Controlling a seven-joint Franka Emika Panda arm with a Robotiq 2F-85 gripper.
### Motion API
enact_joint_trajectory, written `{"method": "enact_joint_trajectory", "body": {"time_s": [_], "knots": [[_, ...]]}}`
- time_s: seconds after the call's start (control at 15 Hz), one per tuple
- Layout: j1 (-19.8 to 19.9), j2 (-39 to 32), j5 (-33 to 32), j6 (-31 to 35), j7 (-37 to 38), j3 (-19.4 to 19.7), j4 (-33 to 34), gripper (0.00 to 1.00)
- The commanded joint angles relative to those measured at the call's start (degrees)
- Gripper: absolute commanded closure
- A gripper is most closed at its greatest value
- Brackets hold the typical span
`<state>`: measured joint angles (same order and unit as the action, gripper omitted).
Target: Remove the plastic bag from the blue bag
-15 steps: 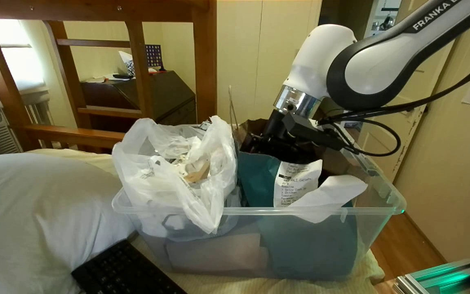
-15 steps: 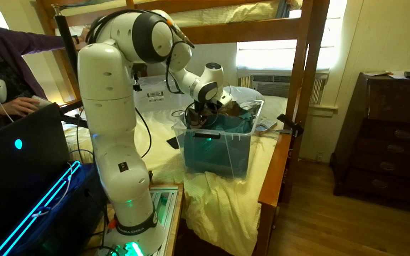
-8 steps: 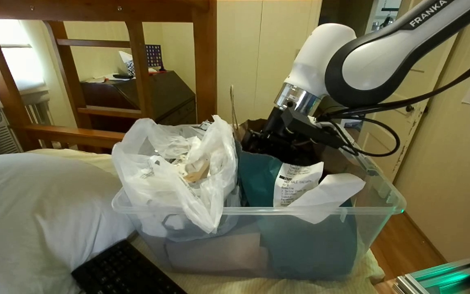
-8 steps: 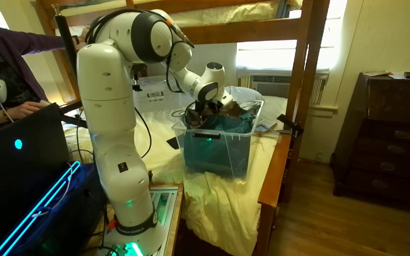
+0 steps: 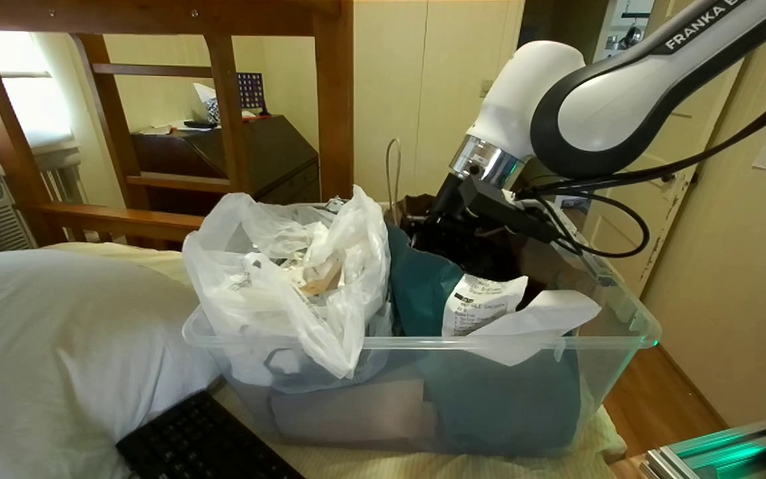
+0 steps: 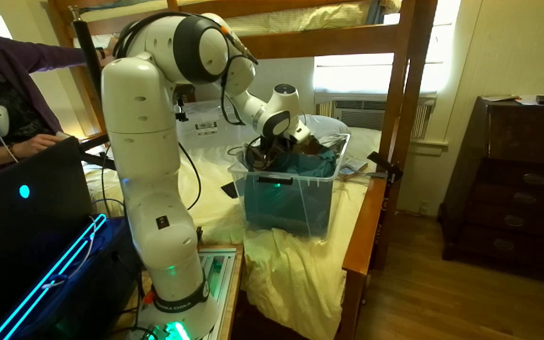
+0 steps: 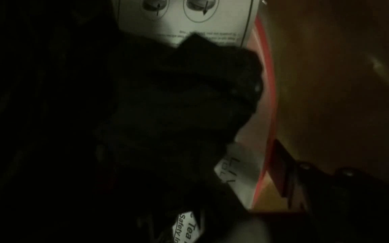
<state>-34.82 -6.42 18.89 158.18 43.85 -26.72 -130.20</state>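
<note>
Downward and at a slant, the black gripper (image 5: 459, 236) points into the mouth of the blue bag (image 5: 416, 286); how wide it stands, and whether it has hold of anything, is too dim and too hidden to make out. Very dark, the wrist view shows one finger (image 7: 282, 172) at lower right, a dark crumpled shape (image 7: 181, 101) too dim to name, a red-edged curve (image 7: 270, 77), a card (image 7: 187, 25) with two circled drawings and arrows, a pale surface (image 7: 238, 172) lettered “LIV”, and a label (image 7: 186, 229) reading “Tea” and a cut-off “Safety In”. The blue bag, teal outside and brown within, stands upright, mouth up, a thin loop (image 5: 388, 169) rising by its far corner; a receipt (image 5: 483, 303), its print blurred, and a loose white paper (image 5: 536, 319) lie against its front. Just beside it sits a white plastic bag (image 5: 290, 306), translucent and crumpled, with pale scraps (image 5: 303, 269) inside; its mouth faces up, a pointed flap hangs down, and its bulk is too round to give a long axis. Both bags share a clear bin (image 5: 423, 344), whose long axis runs inward from the draped edge of the bed (image 6: 295, 274), near the corner where that edge meets a wooden rail (image 6: 361, 236). A black keyboard (image 5: 207, 439) lies on the side away from the rail, toward a white pillow (image 5: 77, 346). The white arm (image 5: 609, 113) overhead reads “FRANKA E”.
</note>
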Motion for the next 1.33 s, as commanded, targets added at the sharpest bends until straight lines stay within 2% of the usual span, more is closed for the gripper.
{"method": "enact_joint_trajectory", "body": {"time_s": [0.0,0.13,0.4,0.6,0.87,1.27], "knots": [[0.63,-0.46,1.45,2.14,-1.56,-0.44,-0.49,0.87],[0.7,-0.75,2.09,3.14,-2.4,-0.75,-0.16,1.0],[0.76,0.2,3.02,2.65,-3.33,-0.98,0.4,0.99],[0.66,3.93,0.94,-1.04,-1.77,-0.47,0.45,0.99],[0.94,9.7,-8.14,-7.31,3.01,0.63,1.57,0.99],[4.09,13.3,-19.39,-15.71,5.19,-1.24,8.38,0.99]]}}
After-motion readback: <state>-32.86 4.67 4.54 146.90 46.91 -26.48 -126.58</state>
